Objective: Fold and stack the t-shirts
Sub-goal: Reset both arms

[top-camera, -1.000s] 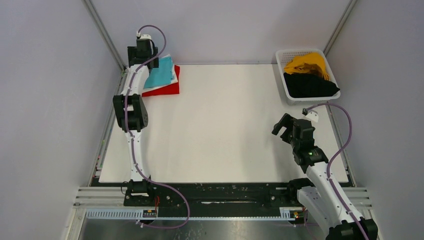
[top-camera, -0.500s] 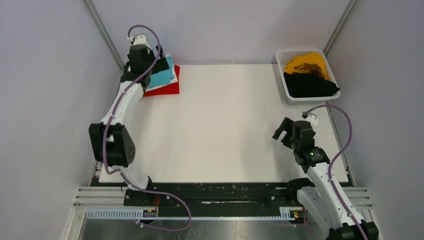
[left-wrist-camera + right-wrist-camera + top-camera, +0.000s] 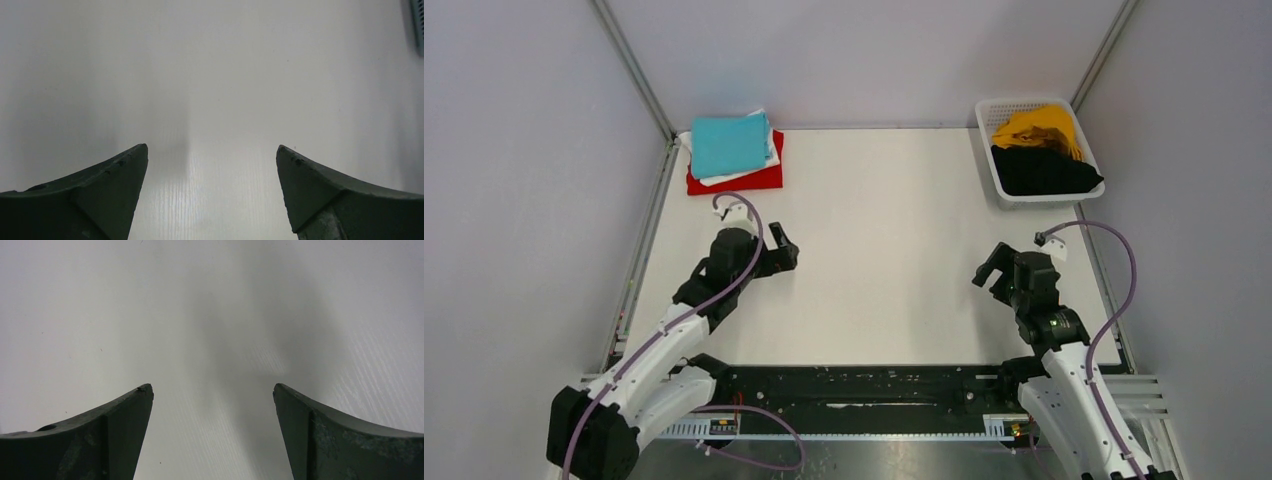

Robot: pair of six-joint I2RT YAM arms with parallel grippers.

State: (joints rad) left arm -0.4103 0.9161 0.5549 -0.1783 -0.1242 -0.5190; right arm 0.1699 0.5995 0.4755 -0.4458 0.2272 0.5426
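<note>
A folded stack sits at the table's far left corner: the turquoise t-shirt on top, the white t-shirt under it, the red t-shirt at the bottom. The mustard yellow t-shirt and the black t-shirt lie crumpled in the white mesh basket at the far right. My left gripper is open and empty over the bare table, near left of centre; it also shows in the left wrist view. My right gripper is open and empty at the near right; it also shows in the right wrist view.
The white table has grey walls on three sides and metal frame posts at the far corners. The basket's edge shows at the top right of the left wrist view.
My left arm has pulled back from the stack at the far left corner to left of the table's centre, leaving the stack uncovered. My right gripper has drifted slightly nearer.
</note>
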